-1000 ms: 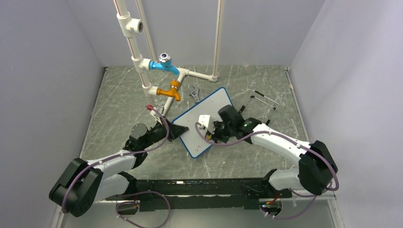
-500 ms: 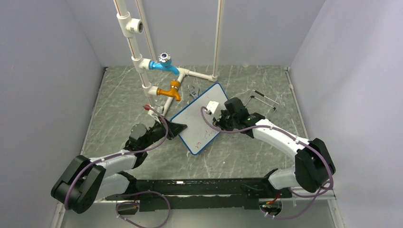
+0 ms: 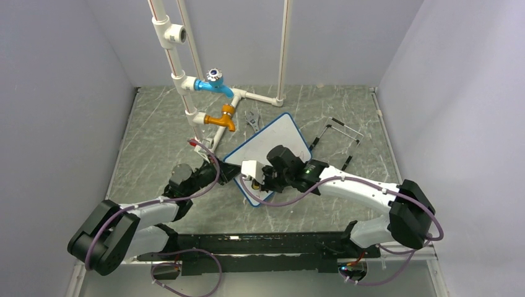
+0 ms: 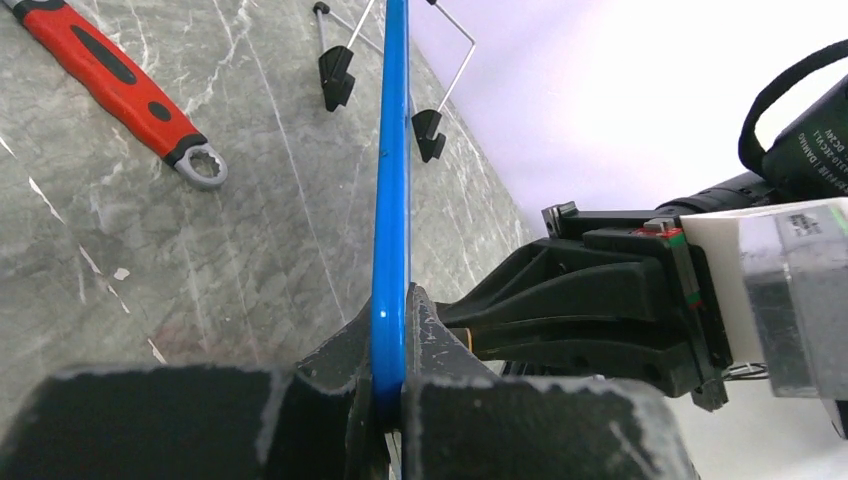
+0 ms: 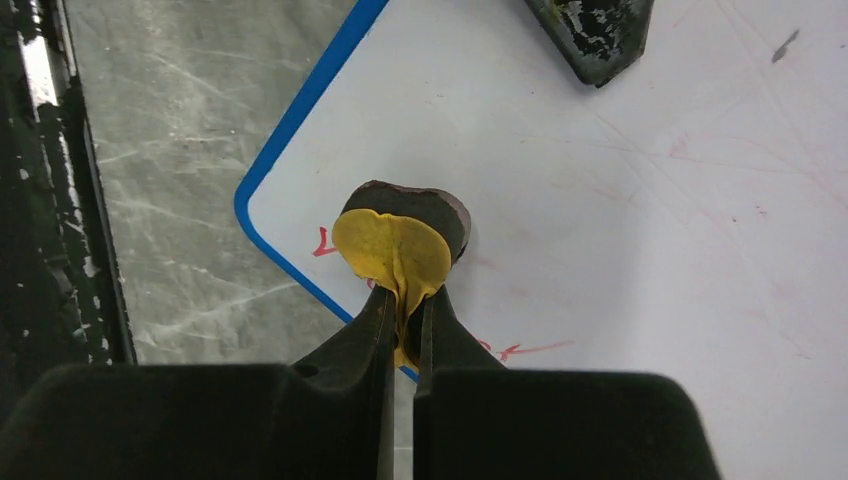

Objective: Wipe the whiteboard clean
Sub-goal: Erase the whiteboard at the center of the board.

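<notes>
Pinching the thin blue frame (image 4: 390,150) of the small white rectangular whiteboard (image 3: 272,139) between the tightly closed black fingers of the left gripper (image 4: 388,395), evidently to stop the board sliding under the rubbing. Held up mid-table above the grey marbled tabletop (image 3: 155,136), set at a slant, one corner toward the arm bases.

Clenched in the right gripper (image 5: 403,315): a small yellow wiping pad with a dark lower layer (image 5: 395,245), folded up between the fingers and pressed onto the white face, probably for wiping with the softer underside. Placed just inside the board's rounded near corner, touching the surface, close to the blue edge.

Red handwritten strokes (image 5: 322,243) just beside the pad on the frame side, more near the fingers on the other side (faint pink smears farther up the face as well). Judged mostly erased, with this corner remaining.

Visible past the frame in the left wrist view, apart from the board: a red-and-black-handled wrench (image 4: 110,75), untouched.
</notes>
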### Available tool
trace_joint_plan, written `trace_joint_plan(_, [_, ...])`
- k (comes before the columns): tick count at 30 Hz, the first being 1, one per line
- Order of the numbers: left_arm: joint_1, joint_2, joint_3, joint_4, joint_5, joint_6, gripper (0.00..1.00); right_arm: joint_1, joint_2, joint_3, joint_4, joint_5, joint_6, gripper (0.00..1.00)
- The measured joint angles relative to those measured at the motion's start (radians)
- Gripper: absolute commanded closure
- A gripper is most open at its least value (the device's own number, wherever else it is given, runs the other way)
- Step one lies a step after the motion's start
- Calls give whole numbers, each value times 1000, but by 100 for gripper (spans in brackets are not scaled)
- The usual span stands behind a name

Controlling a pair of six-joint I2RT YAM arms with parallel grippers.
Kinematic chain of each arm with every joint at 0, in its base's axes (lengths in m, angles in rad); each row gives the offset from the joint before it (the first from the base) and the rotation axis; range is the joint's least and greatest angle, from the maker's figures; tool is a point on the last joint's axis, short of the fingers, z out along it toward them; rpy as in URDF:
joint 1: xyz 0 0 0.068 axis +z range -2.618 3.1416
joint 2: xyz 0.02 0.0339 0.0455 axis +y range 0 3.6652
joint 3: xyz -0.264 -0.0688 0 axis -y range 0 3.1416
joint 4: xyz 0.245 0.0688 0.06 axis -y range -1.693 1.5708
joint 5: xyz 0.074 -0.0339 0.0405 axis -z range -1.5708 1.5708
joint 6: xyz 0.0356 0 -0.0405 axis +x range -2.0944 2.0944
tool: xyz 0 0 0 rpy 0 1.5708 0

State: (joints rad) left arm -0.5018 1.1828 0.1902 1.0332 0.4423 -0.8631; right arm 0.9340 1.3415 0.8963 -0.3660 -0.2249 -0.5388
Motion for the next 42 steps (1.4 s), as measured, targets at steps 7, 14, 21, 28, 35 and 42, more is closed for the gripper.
trace_joint_plan(7, [-6,0,0,-21,-42,2,100,-36,18,1,32,132,24,100])
trace_joint_plan(14, [-17,21,3,-41,-74,0,100,0,21,1,23,155,-7,100])
trace_joint_plan(21, [-19,7,7,-114,-121,0,100,199,116,0,1,140,-70,100])
trace_joint_plan(28, [-18,-45,7,-173,-152,22,100,163,167,-6,21,244,-45,100])
trace_joint_plan(35, [-18,-34,7,-181,-151,30,100,46,167,-6,63,322,-2,100])
trace_joint_plan(42, [-16,-23,6,-165,-140,30,100,187,188,-6,27,233,-55,100])
